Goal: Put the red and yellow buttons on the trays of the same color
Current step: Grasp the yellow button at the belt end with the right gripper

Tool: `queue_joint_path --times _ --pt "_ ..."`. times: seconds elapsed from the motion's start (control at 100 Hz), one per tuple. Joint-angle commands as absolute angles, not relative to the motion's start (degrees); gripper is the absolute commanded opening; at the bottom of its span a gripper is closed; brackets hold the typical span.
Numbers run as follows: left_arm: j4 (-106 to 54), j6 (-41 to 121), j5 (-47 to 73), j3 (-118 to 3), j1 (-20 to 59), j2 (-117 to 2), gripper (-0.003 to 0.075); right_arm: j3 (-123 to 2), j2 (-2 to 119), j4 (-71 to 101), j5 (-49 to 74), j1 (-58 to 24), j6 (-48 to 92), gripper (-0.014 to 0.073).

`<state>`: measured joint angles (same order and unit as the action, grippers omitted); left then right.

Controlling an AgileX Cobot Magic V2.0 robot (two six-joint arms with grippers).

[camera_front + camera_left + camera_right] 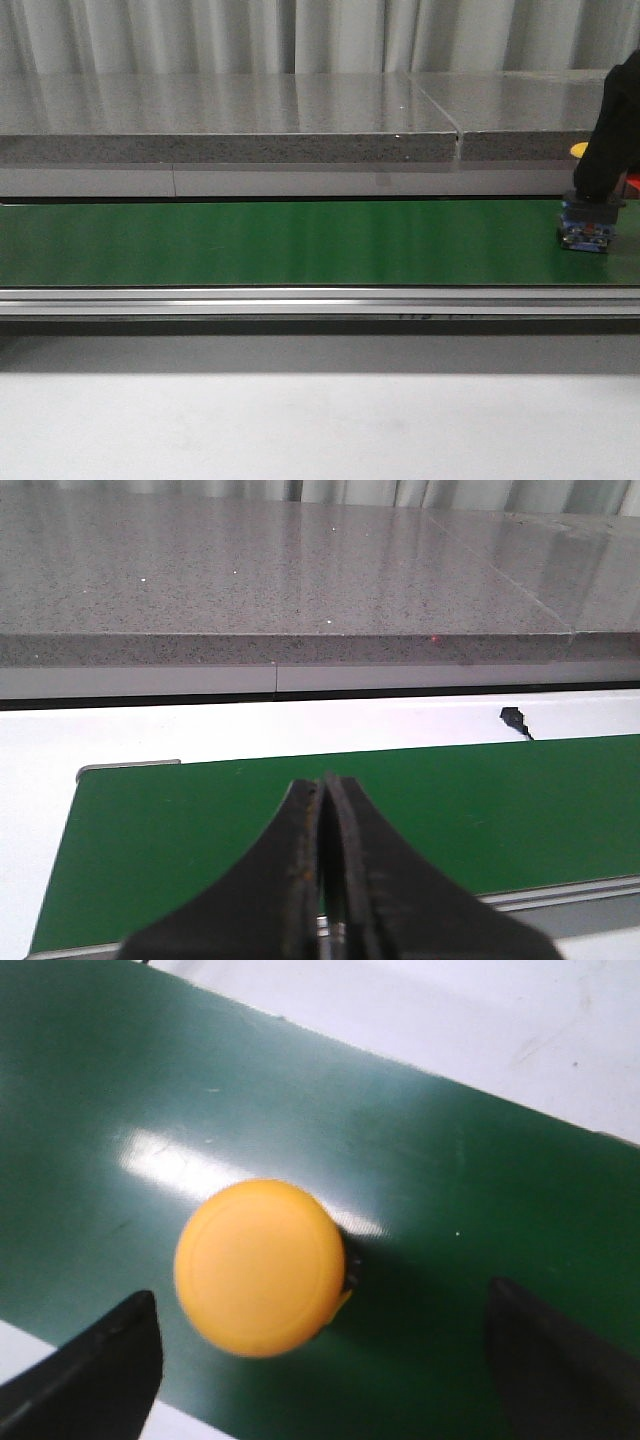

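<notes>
1. One yellow button [260, 1266] shows in the right wrist view, resting on the green belt [450, 1200] at lower centre of the frame.
2. Its round cap faces the camera, with a dark shadow beside it on the belt.
3. The right tool [320, 1360] stands with its fingers [95, 1375] wide apart, one at each lower corner, the button between them nearer the left-hand finger; neither finger touches it.
4. In the front view the right tool [587, 236] is low over the belt at the far right edge, the black arm rising above it.
5. The left tool [322, 880] has its fingers pressed together over the near end of the green belt [500, 800].
6. Behind the belt runs a grey speckled worktop [220, 115], with pale curtains beyond it.
</notes>
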<state>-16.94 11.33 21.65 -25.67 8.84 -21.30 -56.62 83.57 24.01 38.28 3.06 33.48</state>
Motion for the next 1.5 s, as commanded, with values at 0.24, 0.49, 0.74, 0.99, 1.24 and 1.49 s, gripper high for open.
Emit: queue_joint_path --times 0.24,0.49,0.74,0.99,1.24,1.49 --pt "-17.9 11.4 17.6 -27.2 9.4 -21.7 -0.0019 -59.7 86.5 25.5 32.8 3.0 34.1 0.0644" --pt "-17.9 11.4 17.6 -27.2 9.4 -21.7 -0.0019 -59.8 86.8 25.5 33.9 3.0 33.6 0.0311" --pt "-17.9 11.4 17.6 -27.2 9.4 -21.7 -0.0019 -61.6 86.4 25.5 38.2 3.1 29.6 0.0122" --pt "-17.9 11.4 17.6 -27.2 9.4 -21.7 -0.0019 -64.5 81.1 23.1 42.0 7.8 24.3 0.0122" --pt "-17.9 11.4 17.6 -27.2 9.4 -21.7 -0.0019 -64.6 73.7 14.2 46.3 21.6 15.7 0.0122" --pt "-17.9 11.4 17.6 -27.2 9.4 -21.7 -0.0019 -64.6 71.4 10.6 46.3 37.9 9.7 0.0122"
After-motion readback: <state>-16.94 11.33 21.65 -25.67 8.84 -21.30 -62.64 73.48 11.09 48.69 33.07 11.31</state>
